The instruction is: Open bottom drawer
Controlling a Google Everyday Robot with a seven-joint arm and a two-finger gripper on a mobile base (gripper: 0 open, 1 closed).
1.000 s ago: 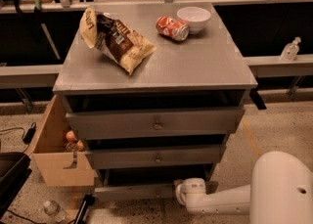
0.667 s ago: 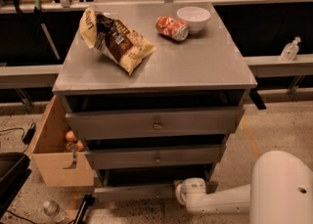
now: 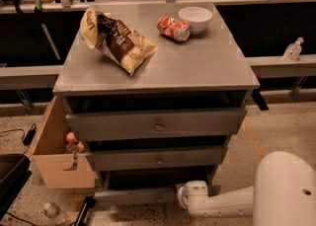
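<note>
At the bottom right edge of the view, a white rounded robot arm [image 3: 276, 190] is cut off by the frame. Its gripper [image 3: 183, 194] sits low at the foot of the grey metal-look cabinet, against the right part of the bottom drawer [image 3: 133, 195], the shortest and narrowest grey front of the three. The arm's wrist housing covers the gripper's tip; it is clenched, but I cannot tell whether it grasps anything. The drawer's small knob is hard to make out. A dark gap shows above its front panel.

Compared with the frame just before, the bottom drawer has come out slightly further, and the arm has shifted slightly with it; the other drawers and objects lie as they did.

On the floor to the left, a clear plastic bottle [image 3: 52, 210] lies near a black object cut off by the left edge. Behind them, a tan cardboard box [image 3: 54, 163] stands just beside the cabinet's left side, with small round orange things inside that cannot be identified.

Above the bottom drawer come the wider middle drawer [image 3: 158, 160] and the widest top drawer [image 3: 155, 124].

On the cabinet top [image 3: 197, 67], a crumpled brown-and-yellow chip bag [image 3: 118, 40] lies toward the left edge. A red soda can [image 3: 174, 27] lies on its side near the back edge, just beside a white bowl [image 3: 195, 18] toward the back right corner.
</note>
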